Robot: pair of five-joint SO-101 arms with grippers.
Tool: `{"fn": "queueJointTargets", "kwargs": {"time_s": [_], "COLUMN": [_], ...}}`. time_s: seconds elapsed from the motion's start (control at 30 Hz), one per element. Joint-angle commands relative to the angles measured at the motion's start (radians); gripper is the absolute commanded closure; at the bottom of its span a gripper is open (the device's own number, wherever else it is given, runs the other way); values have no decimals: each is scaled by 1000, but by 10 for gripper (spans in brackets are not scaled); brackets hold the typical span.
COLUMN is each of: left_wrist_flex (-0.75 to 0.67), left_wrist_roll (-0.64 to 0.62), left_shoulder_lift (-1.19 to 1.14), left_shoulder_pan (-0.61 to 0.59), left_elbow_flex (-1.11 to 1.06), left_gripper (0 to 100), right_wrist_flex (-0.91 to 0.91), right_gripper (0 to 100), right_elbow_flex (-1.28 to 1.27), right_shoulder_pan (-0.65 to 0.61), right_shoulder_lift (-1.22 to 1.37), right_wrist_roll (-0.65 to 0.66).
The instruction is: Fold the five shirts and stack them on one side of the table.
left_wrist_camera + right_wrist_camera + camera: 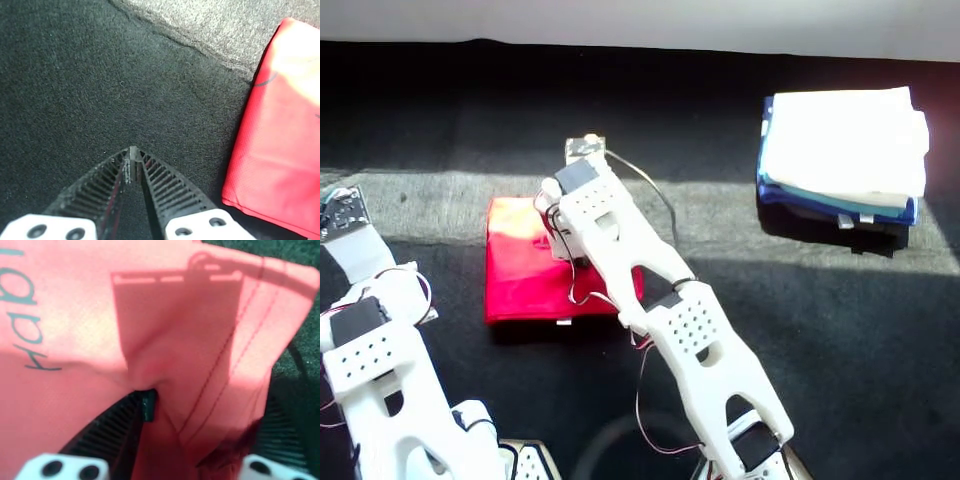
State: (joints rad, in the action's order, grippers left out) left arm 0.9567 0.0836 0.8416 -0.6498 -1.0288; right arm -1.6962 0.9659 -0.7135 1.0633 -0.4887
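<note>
A table (820, 340) under dark, felt-like cloth, crossed from left edge to right edge by a paler sunlit band just beyond the middle. Lying flat on it, left of centre and partly within that band: a folded red shirt (525, 265), squared up, a small white tag at its near edge. Toward the far right corner, well apart from the red shirt: a stack of folded shirts (840, 140), white on top, teal and blue beneath, shadow falling on the surface along its near side.
</note>
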Motion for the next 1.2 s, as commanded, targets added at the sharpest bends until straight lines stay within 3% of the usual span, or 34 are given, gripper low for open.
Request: {"fn": "queueJointTargets", "kwargs": {"time_s": [0.0,0.2,0.43,0.63,0.93,1.17], "left_wrist_flex": [-11,-12,-34,-110,-114,-114], "left_wrist_roll": [8,8,8,8,8,8], "left_shoulder_lift": [25,25,25,25,28,30], "left_shoulder_pan": [-4,-4,-4,-4,1,1], "left_elbow_flex": [4,4,-61,-125,-125,-125], "left_gripper": [990,990,990,990,990,990], "right_wrist_flex": [-50,-62,-67,-67,-65,-59], "right_gripper": [988,993,993,993,993,993], "right_elbow_flex": [28,166,426,429,426,414], "right_shoulder_pan": [31,143,298,437,573,746], "right_shoulder_lift": [47,41,-53,-251,-627,-656], "right_wrist_roll": [81,110,454,532,657,809]}}
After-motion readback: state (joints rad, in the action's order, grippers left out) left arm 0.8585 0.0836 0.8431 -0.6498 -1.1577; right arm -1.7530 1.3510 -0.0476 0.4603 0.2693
